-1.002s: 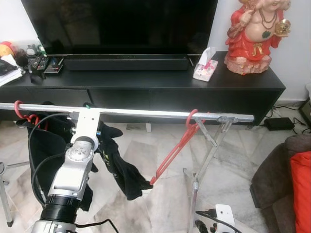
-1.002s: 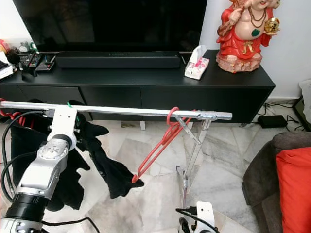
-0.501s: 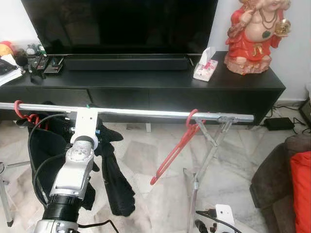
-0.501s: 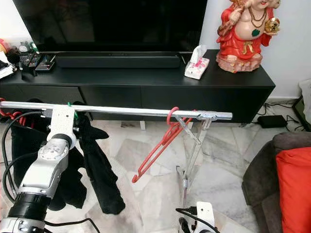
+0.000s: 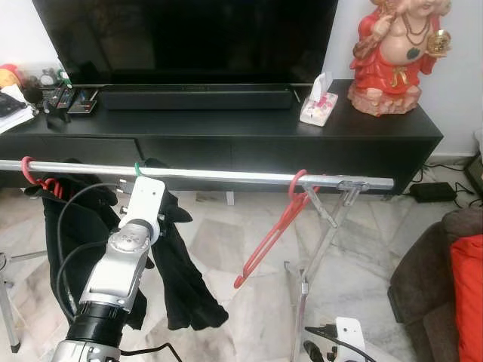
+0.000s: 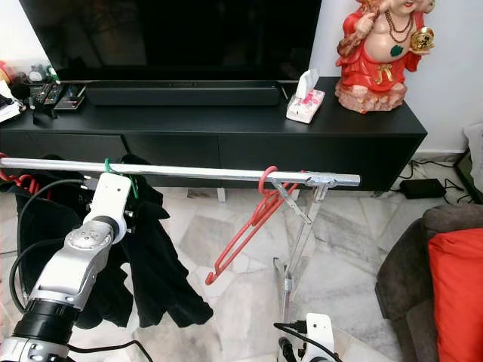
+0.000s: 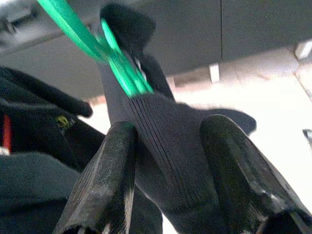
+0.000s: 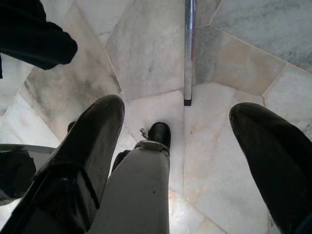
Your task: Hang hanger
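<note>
While the green hanger is hooked over the rail, its limp black garment lies between the left gripper's parted fingers, so the stiff, light, slippery plastic seems the better hold; the right gripper hangs wide open.

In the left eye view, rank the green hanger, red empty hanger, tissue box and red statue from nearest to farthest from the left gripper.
1. Green hanger, on the rail right at the left gripper.
2. Red empty hanger, further right along the rail.
3. Tissue box, on the cabinet behind.
4. Red statue, cabinet's far right.
</note>
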